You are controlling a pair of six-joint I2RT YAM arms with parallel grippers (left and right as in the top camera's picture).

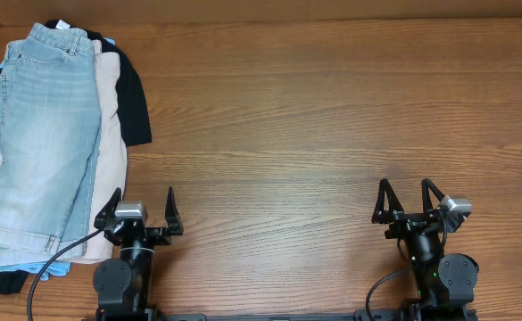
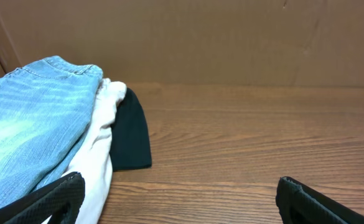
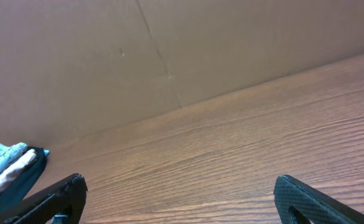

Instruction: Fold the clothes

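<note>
A pile of clothes lies at the table's left edge: light blue jeans (image 1: 42,134) on top, a cream garment (image 1: 111,116) under them, a black garment (image 1: 136,98) beneath. In the left wrist view the jeans (image 2: 26,130), the cream garment (image 2: 98,149) and the black garment (image 2: 130,134) lie ahead on the left. My left gripper (image 1: 142,212) is open and empty, just right of the pile's near end. My right gripper (image 1: 407,201) is open and empty, far to the right over bare wood. The pile shows small at the far left of the right wrist view (image 3: 7,165).
A brown cardboard wall (image 2: 200,37) backs the wooden table (image 1: 314,116). A black cable (image 1: 51,267) runs from the left arm across the pile's near corner. A light blue cloth edge (image 1: 24,266) sticks out under the jeans.
</note>
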